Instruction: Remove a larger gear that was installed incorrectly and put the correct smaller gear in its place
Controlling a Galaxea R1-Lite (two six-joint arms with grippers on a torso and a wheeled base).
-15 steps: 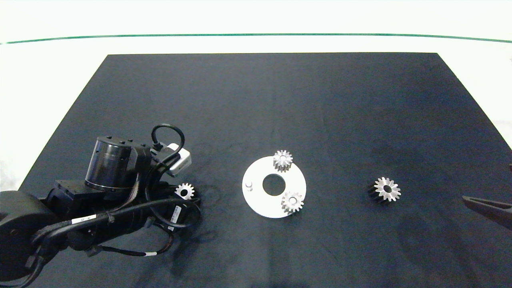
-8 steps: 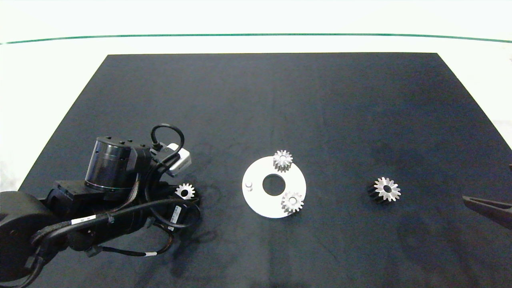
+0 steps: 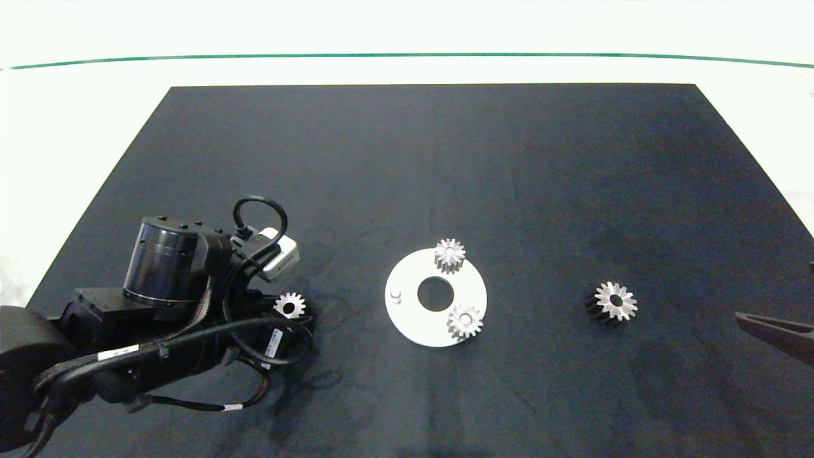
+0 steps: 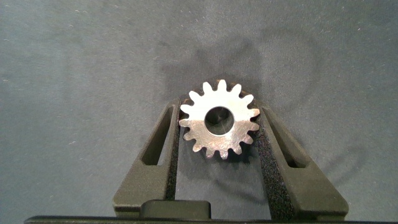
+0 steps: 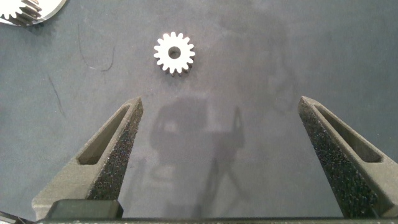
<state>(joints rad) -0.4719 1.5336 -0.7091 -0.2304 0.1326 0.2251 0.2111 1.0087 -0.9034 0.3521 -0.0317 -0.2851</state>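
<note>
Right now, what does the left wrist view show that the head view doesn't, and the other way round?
Only the left wrist view shows the left gripper fingers closed on the smaller gear. Only the head view shows the white disc carrying two gears, its bare peg, the larger gear and the right gripper. Both show the smaller gear and the black mat.

Head overhead — 2 wrist views close.

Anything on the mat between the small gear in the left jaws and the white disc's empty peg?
Nothing: in the head view only bare black mat separates the small gear from the peg on the white disc.
</note>
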